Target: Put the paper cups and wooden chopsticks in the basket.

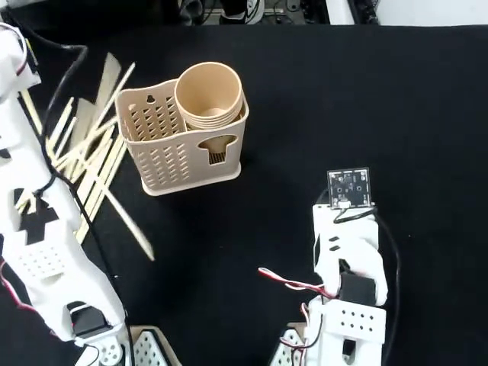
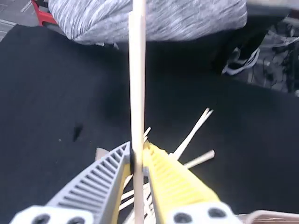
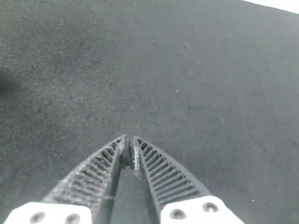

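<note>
The left hand [image 2: 138, 161] is clenched on two chopsticks lying together. The sticks are pinched between the grey and yellow fingers [image 2: 173, 182], and their shafts run straight out past the tips. They are pale bare wood, thin and straight.

Beyond the hand, the loose chopsticks [image 1: 91, 164] lie fanned and crossed on the black surface [image 1: 366, 99], just beside the basket [image 1: 179, 164]. The paper cups [image 1: 210, 95] already stand stacked in one end of the basket.

The right hand [image 3: 128, 142] is closed on nothing, over bare surface and well apart from the basket.

Step in hand, as I judge it: carrying two chopsticks to the basket. The next move calls for bringing the sticks over the open part beside the cups, tipping them near upright, and lowering them inside before letting go. A long stick could catch the rim.
</note>
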Action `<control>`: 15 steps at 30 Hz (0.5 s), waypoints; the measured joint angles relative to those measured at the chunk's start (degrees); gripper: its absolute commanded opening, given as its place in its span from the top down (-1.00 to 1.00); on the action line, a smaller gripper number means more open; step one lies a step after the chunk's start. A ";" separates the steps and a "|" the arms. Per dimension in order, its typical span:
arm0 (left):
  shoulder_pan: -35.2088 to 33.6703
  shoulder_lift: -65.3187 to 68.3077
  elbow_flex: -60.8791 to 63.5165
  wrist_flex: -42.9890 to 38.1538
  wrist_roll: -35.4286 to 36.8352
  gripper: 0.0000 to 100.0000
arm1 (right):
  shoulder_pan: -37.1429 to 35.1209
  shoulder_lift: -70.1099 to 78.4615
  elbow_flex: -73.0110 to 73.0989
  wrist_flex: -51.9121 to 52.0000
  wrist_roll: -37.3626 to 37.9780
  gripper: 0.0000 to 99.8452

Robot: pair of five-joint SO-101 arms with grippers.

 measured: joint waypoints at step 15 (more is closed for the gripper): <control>13.98 -16.18 -1.85 0.00 3.16 0.94 | 0.00 0.00 0.00 0.00 0.00 0.98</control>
